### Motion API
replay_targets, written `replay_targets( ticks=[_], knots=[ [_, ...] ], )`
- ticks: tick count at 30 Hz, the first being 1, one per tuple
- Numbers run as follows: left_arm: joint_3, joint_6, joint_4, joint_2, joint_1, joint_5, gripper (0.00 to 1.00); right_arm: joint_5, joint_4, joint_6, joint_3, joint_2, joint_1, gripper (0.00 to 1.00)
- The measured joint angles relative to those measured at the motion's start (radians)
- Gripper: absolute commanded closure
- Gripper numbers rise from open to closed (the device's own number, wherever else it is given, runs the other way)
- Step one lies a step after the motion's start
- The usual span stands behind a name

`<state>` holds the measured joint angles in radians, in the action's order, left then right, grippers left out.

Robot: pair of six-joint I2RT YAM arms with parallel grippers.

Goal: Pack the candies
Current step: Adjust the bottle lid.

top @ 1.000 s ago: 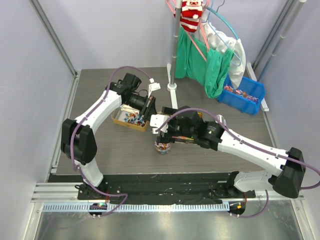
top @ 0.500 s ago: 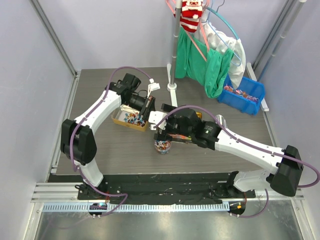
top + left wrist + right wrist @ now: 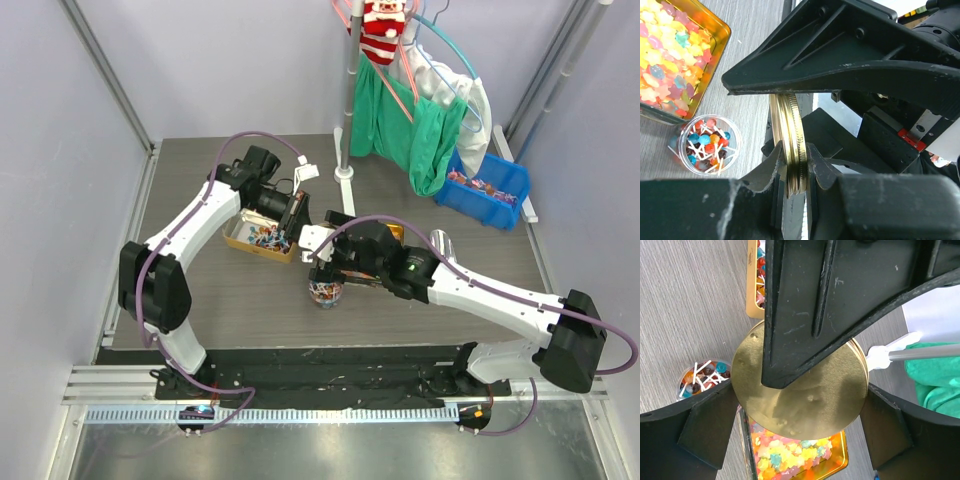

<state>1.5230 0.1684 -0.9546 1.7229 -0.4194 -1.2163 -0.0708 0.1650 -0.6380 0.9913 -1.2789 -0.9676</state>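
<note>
My left gripper is shut on the edge of a gold jar lid and holds it upright in the air. The lid fills the right wrist view as a gold disc. My right gripper is open wide, with one finger on each side of the lid, close to its rim. Lollipops lie in a gold box under the left arm and wrapped red, blue and white candies in a blue bin at the back right. A round clear tub of lollipops stands below both grippers.
A gold tin of star-shaped jelly pieces lies under the right gripper, also in the left wrist view. A pole stand holds green and white cloths at the back. A clear cup stands by the right arm.
The right gripper has crept left and back, closing in on the lid held by the left gripper. The left arm has hardly moved.
</note>
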Motion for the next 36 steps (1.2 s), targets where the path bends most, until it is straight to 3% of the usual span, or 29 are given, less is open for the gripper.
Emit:
replay_targets(
  ticks=[34, 36],
  knots=[
    [-0.015, 0.000, 0.001, 0.000, 0.000, 0.030, 1.00, 0.004, 0.019, 0.016, 0.017, 0.000, -0.019, 0.00],
    [-0.017, 0.000, 0.001, 0.000, 0.000, 0.031, 1.00, 0.006, 0.019, 0.019, 0.017, 0.000, -0.019, 0.08]
  ],
)
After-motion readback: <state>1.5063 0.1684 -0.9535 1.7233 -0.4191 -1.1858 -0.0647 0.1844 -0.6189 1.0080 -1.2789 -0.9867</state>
